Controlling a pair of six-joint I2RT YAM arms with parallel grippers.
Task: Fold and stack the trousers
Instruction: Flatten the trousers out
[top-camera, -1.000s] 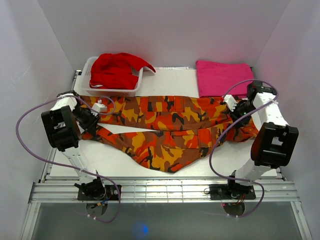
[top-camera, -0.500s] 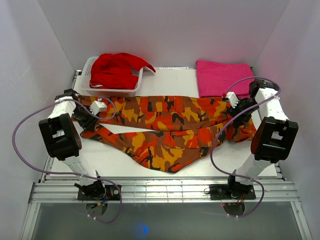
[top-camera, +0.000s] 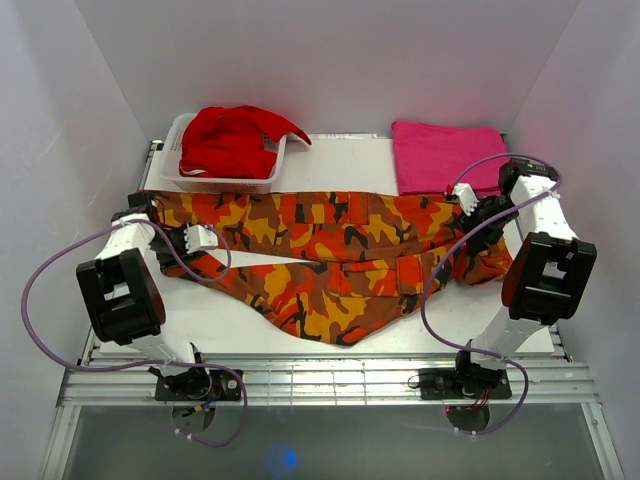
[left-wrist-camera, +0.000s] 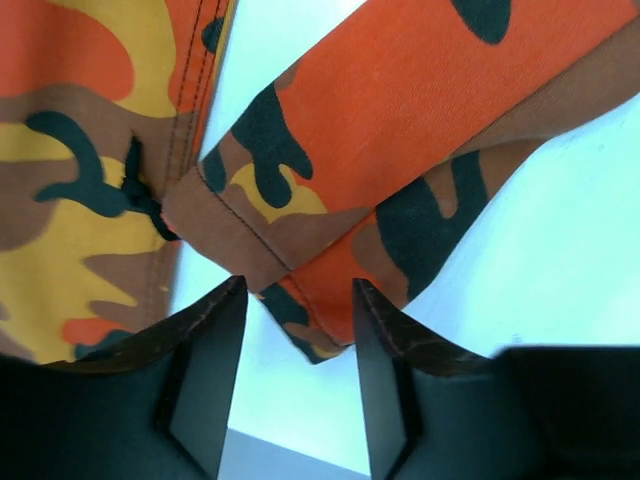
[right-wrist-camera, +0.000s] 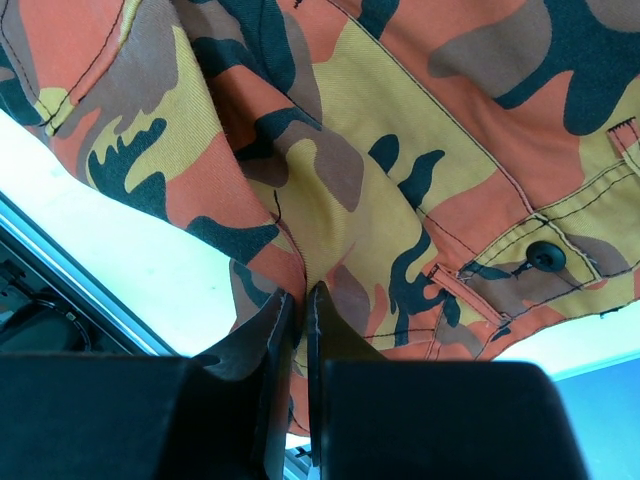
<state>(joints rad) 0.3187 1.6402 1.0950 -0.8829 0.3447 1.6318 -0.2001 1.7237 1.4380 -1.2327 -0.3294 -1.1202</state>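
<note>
Here, your white table (top-camera: 340, 155) carries the trousers (top-camera: 330, 260) spread across its middle. Behind them lie the pink cloth (top-camera: 445, 155) and a basket (top-camera: 172, 182) holding a red garment (top-camera: 230, 140). Your right gripper (right-wrist-camera: 298, 305) pinches trouser fabric, and your left gripper (left-wrist-camera: 297, 300) gapes around a leg hem.

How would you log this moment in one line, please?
left end effector open; right end effector shut on orange camouflage fabric trousers; trousers spread out

Trousers (top-camera: 330, 250) span the table (top-camera: 345, 160); basket (top-camera: 215, 184) behind left (folded cloth (top-camera: 445, 155) behind right).
</note>
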